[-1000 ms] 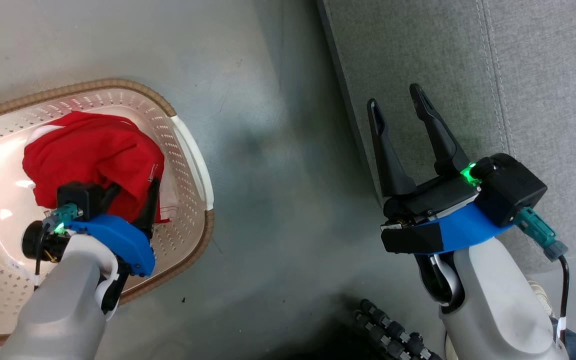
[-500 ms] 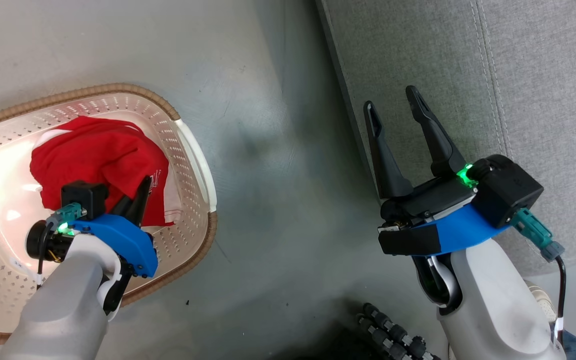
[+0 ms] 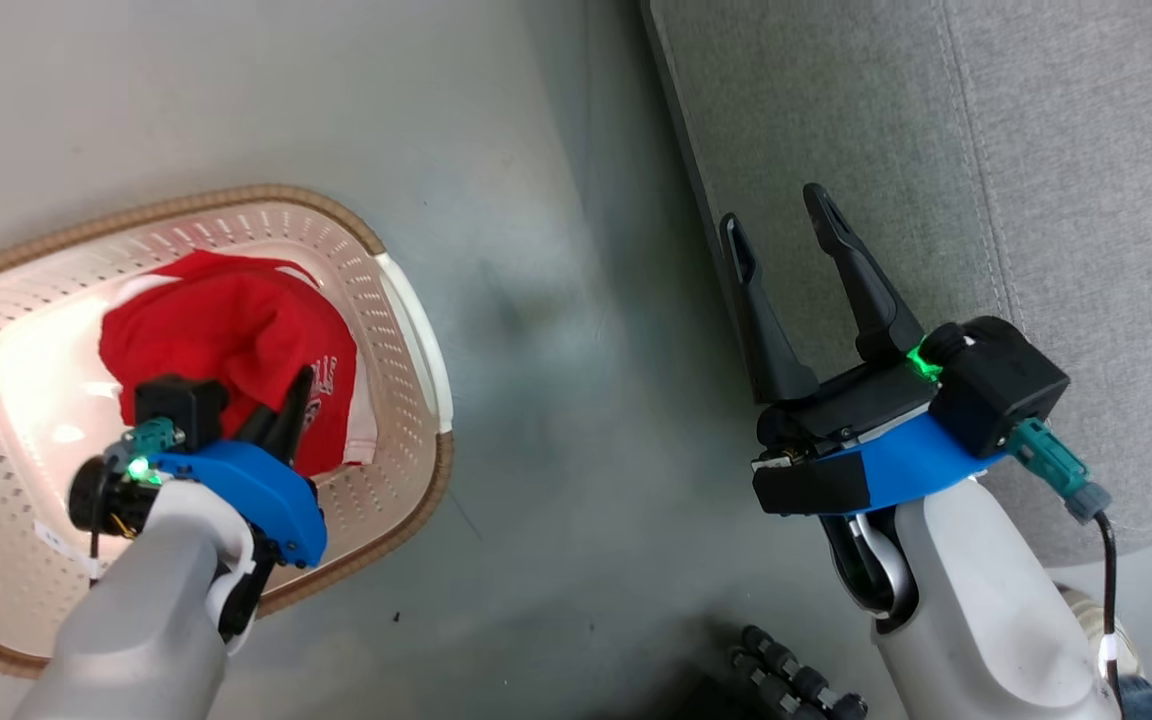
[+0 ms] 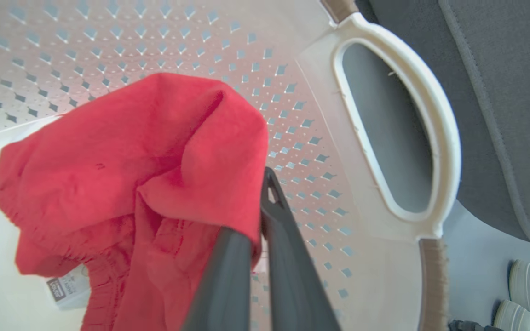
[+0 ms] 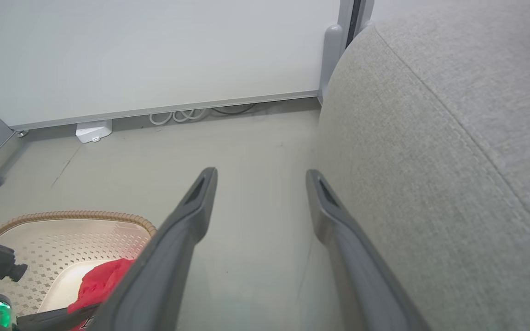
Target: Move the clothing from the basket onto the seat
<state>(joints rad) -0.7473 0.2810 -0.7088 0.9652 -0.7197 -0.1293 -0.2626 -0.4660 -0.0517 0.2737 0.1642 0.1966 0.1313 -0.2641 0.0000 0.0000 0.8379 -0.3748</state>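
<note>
Red clothing (image 3: 226,330) lies crumpled inside the basket (image 3: 236,195), heaped toward the end with the white handle (image 3: 416,340). The basket stands on the floor (image 3: 556,250). From where I stand it looks like 1 soft mound, with white trim and small lettering on the side nearest the robot. I cannot tell whether a 2nd piece is folded underneath.

The left end effector (image 3: 286,405) reaches down into the basket from the robot's side, its 2 fingers pressed together on a fold at the near edge of the heap. In the left wrist view, cloth drapes over 1 fingertip. The bundle has no clear long axis or heading; it is simply balled up, spreading away from the pinch toward the basket's far wall.

The seat (image 3: 1036,150) lies to the robot's right of the basket, across a bare strip of floor. The right end effector (image 3: 776,215) hangs over the seat's near edge, fingers spread and holding nothing. It is the nearer arm to the seat, but the left has the cloth. I'd judge the carry must go up over the rim, then rightward.
</note>
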